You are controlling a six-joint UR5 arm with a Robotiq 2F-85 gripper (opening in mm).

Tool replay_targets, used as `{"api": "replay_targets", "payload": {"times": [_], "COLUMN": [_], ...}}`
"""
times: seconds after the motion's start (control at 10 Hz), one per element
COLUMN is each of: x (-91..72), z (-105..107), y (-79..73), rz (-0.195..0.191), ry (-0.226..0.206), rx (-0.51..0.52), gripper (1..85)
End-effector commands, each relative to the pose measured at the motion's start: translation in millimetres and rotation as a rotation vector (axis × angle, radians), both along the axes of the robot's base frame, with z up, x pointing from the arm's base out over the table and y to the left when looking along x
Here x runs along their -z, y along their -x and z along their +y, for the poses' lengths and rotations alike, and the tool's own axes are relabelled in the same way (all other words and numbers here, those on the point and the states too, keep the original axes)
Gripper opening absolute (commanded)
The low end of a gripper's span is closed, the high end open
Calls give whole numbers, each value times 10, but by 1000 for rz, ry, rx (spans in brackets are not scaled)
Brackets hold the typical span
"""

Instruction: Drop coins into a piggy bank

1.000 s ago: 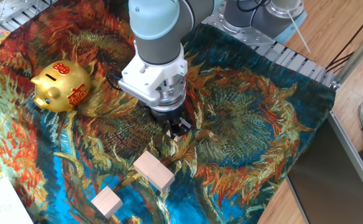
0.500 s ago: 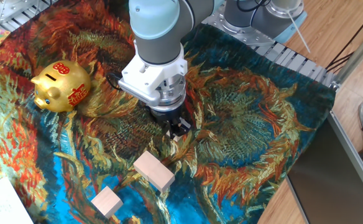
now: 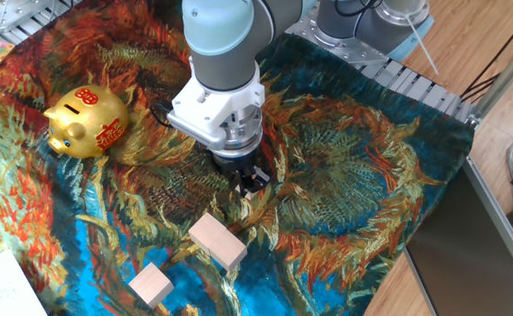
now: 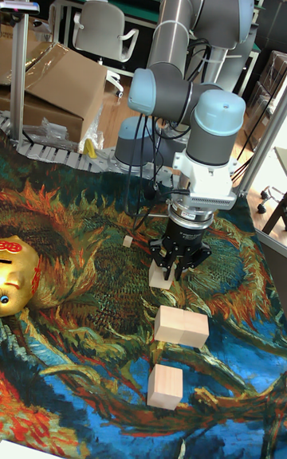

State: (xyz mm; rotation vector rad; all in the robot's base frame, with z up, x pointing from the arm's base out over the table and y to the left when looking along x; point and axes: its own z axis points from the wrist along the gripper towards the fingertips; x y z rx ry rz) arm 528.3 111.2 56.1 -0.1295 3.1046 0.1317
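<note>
The piggy bank (image 3: 88, 121) is a shiny gold pig with red markings. It stands on the patterned cloth at the left, and in the tall fixed view only part of the piggy bank (image 4: 13, 277) shows at the left edge. My gripper (image 3: 252, 182) points down at the cloth near the middle, well to the right of the pig. Its dark fingers (image 4: 170, 266) stand close together just above the cloth, low in the gripper (image 4: 177, 264). Whether anything sits between them is hidden. No coins can be made out on the busy pattern.
Two pale wooden blocks, a larger block (image 3: 217, 242) and a second block (image 3: 151, 284), lie in front of the gripper. A smaller block (image 4: 162, 277) sits right by the fingertips. The cloth ends at a metal roller rail (image 3: 415, 83) on the right.
</note>
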Motion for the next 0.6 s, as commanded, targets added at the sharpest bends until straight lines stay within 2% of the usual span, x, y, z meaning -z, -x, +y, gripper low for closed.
{"api": "replay_targets", "payload": {"times": [0.0, 0.4, 0.5], "x": [-16, -13, -12], "z": [19, 15, 18], "y": [-4, -5, -5], "rz": [0, -3, -2], "ry": [-12, -13, -15], "rx": [7, 7, 9], "gripper": [270, 260, 233]}}
